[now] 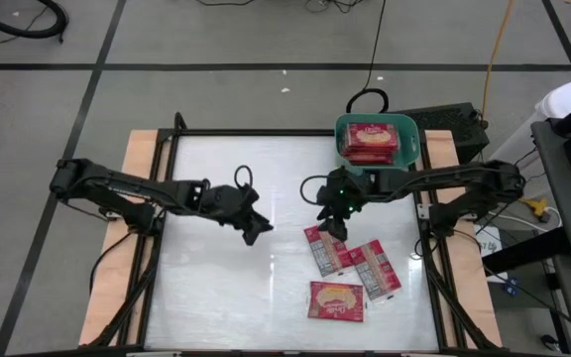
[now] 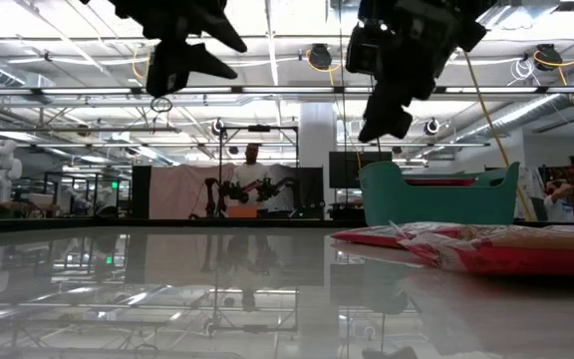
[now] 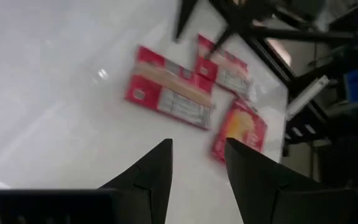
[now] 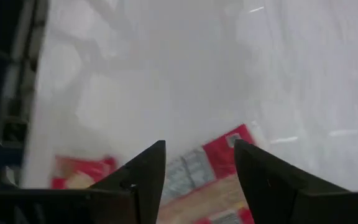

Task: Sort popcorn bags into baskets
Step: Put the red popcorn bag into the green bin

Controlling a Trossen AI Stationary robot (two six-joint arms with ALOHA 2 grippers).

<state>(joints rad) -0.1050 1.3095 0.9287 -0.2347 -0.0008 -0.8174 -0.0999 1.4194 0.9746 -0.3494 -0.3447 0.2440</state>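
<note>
Glossy white bench point(image 1: 226, 288), wood-edged, dark frame around it. Teal-green plastic tub point(image 1: 411, 127) with rolled rim sits at the far right corner; at least one flat red popcorn packet point(image 1: 371, 139) with a yellow-tan picture lies face-up inside it, stacked on more red. Three further packets lie loose on the bench, near right: two grey-white-backed ones side by side and touching, printed backs up point(image 1: 324, 250) point(image 1: 375, 268), and a third face-up one point(image 1: 336, 299) just in front of them. Right gripper point(image 1: 333, 228) is raised above the far end of the left-hand back-up packet, clear of the surface in the low view; jaws apart, holding nothing, with that packet showing between the fingers point(image 4: 143, 180) in its wrist view. Left gripper point(image 1: 256, 234) hangs over bare bench mid-table, well apart from the packets; jaws open, empty.
</note>
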